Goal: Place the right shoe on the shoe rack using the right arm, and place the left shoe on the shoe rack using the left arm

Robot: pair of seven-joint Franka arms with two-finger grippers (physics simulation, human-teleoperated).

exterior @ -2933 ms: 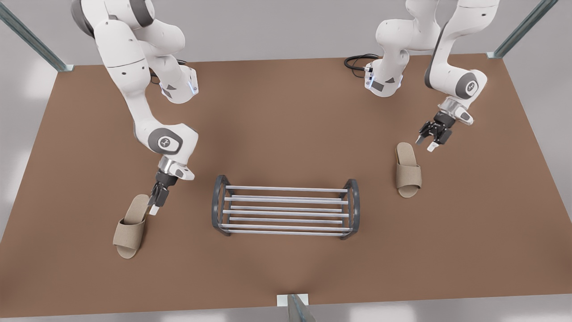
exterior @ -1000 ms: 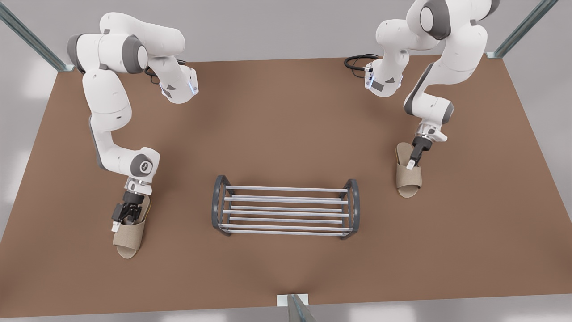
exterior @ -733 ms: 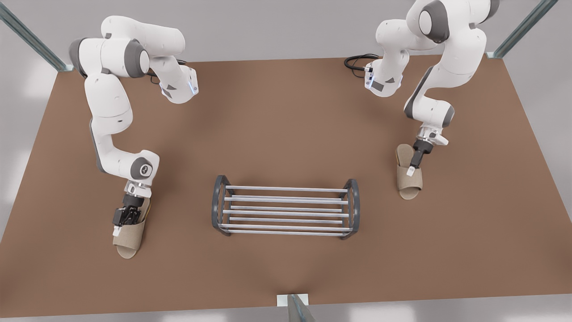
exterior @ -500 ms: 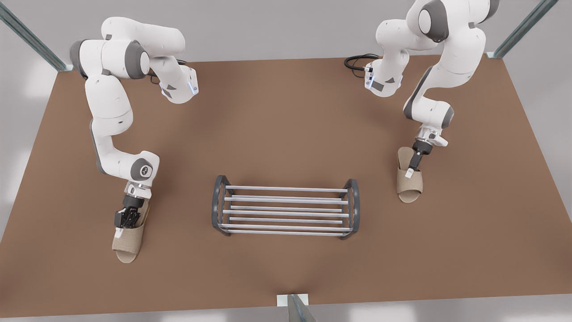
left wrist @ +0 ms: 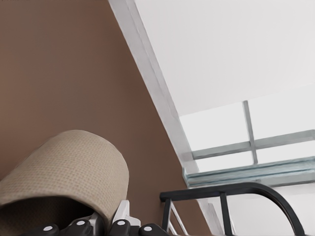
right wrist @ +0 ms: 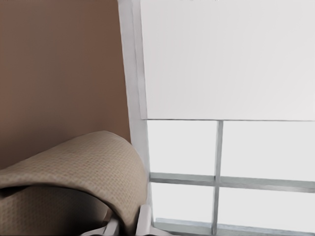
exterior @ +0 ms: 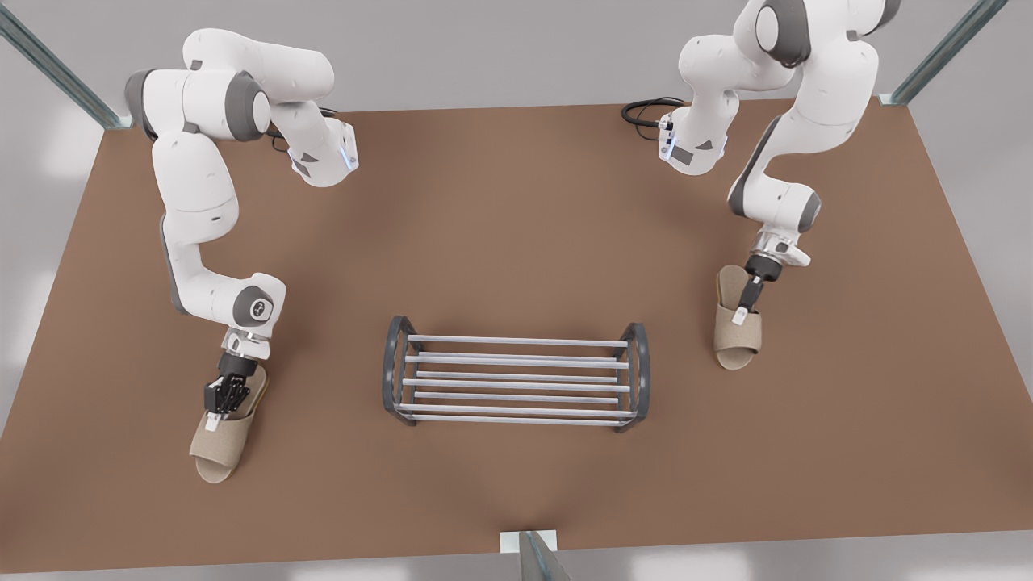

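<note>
Front view, starting at the shoe rack (exterior: 516,379): what do we record?

We record it standing at the middle of the table's near half, both tiers bare. Neither slipper is on it yet.

And the slippers?

The left slipper (exterior: 736,343) is off the rack's end on the front view's right. The left gripper (exterior: 741,313) has its fingers pinched together on the strap edge, one inside the opening and one outside. The left wrist view shows that strap (left wrist: 64,167) arching over the fingers, with the rack's dark end frame (left wrist: 246,189) beyond. The right slipper (exterior: 216,448) is well off the rack's other end, and the right gripper (exterior: 214,415) is clamped on its strap in the same way. The right wrist view gives the strap (right wrist: 74,167) close up.

What has changed over the last half second?

Both slippers have shifted slightly toward the table's near edge with their grippers, and the right one has turned a little. We judge both grasps secure and both lifts begun. The carry to the rack remains for each arm.

Surface and room?

We note a plain brown table (exterior: 516,210), a black cable (exterior: 641,109) at its far edge by one arm base, metal posts at the corners, and pale walls with window panes beyond.
</note>
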